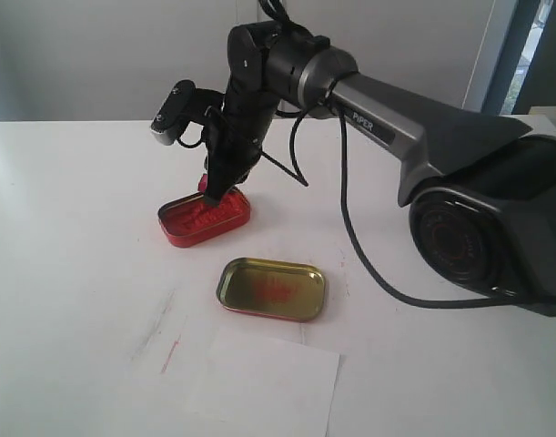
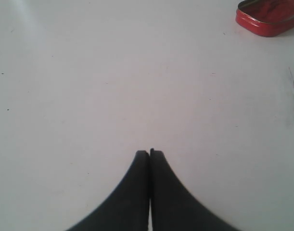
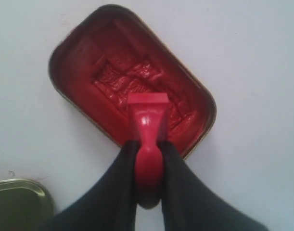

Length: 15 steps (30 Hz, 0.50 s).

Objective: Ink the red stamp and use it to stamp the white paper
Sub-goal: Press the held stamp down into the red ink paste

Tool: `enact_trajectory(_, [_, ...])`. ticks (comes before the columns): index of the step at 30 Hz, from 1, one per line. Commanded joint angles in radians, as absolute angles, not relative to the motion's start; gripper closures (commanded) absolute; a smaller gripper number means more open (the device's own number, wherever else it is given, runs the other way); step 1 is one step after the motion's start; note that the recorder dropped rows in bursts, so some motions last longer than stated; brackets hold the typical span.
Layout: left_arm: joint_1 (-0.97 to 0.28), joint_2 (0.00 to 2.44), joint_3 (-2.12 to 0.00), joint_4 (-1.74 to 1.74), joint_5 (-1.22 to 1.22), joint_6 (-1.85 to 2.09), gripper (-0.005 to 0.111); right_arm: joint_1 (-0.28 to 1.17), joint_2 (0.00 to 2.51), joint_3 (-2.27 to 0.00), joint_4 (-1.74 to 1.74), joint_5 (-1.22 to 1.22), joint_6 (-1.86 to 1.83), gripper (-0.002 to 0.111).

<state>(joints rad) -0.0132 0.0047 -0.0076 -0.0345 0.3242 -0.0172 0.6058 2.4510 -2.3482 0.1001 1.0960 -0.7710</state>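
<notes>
My right gripper (image 3: 147, 144) is shut on the handle of the red stamp (image 3: 147, 120), whose rectangular base points down toward the red ink paste of the open red tin (image 3: 79, 62). From the exterior view the right gripper (image 1: 218, 193) is held above that red tin (image 1: 205, 218); whether the base touches the paste I cannot tell. The white paper (image 1: 259, 387) lies flat near the table's front edge. My left gripper (image 2: 149, 153) is shut with nothing in it, over bare table; the red tin (image 2: 269, 17) shows at a corner of its view.
The gold-lined tin lid (image 1: 271, 289) lies open side up between the red tin and the paper, with a red smudge inside; its edge (image 3: 17, 204) shows in the right wrist view. Faint red streaks (image 1: 168, 350) mark the table left of the paper.
</notes>
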Motion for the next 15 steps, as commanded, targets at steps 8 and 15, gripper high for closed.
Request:
enact_trajectory(8, [-0.011,0.000,0.000,-0.036,0.333,-0.022,0.107,0.606,2.489,-2.352,0.112,1.000,-0.856,0.108])
enact_trajectory(15, [-0.011,0.000,0.000,-0.036,0.333,-0.022,0.107,0.606,2.522,-2.352,0.113,0.994,-0.865,0.108])
